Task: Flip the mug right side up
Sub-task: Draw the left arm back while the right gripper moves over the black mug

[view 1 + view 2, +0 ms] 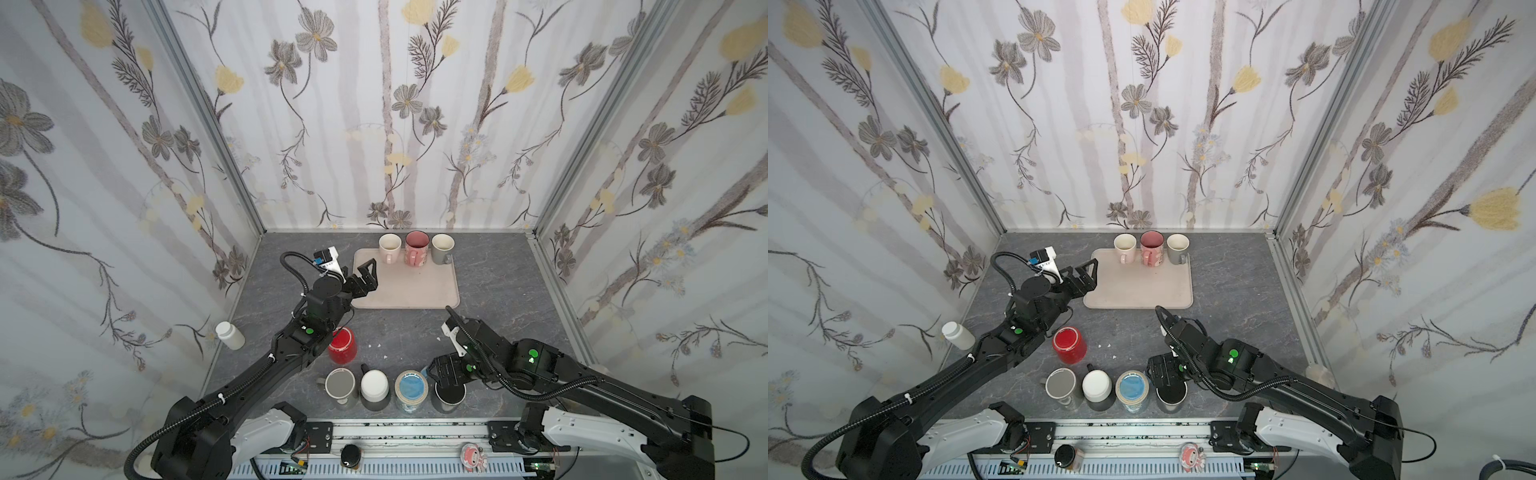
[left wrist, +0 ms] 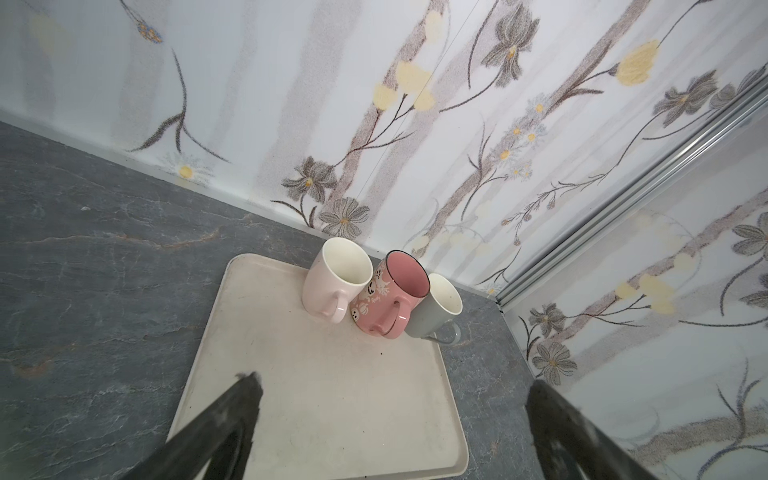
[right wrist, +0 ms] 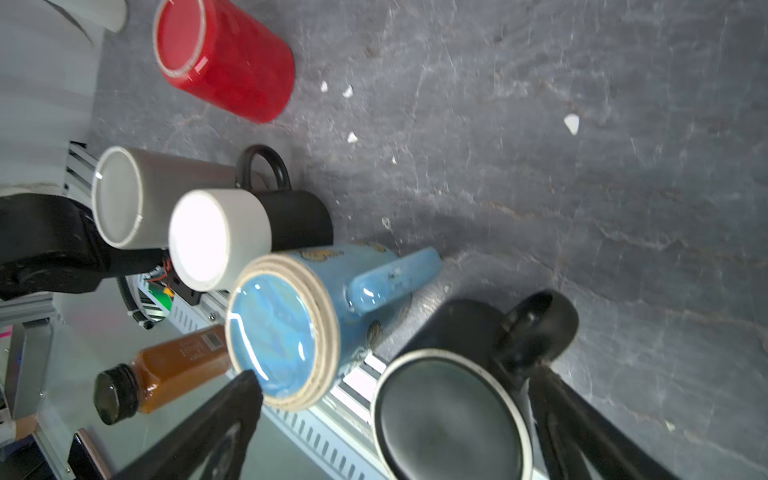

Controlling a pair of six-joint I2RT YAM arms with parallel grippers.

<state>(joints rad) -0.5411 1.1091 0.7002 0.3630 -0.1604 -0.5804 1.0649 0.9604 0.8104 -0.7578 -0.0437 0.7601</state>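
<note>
Right jaws stood spread astride inverted black mug (image 3: 453,419), likely set to grip for flipping; left jaws spread, empty, hung above tray (image 2: 311,395) edge.

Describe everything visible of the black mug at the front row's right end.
The black mug stands upside down on the grey table, beside the blue mug. It looks like matte ceramic; its upturned base is dark with a pale ring. Its loop handle points away from the front rail. The open right gripper straddles it; contact cannot be told.
</note>
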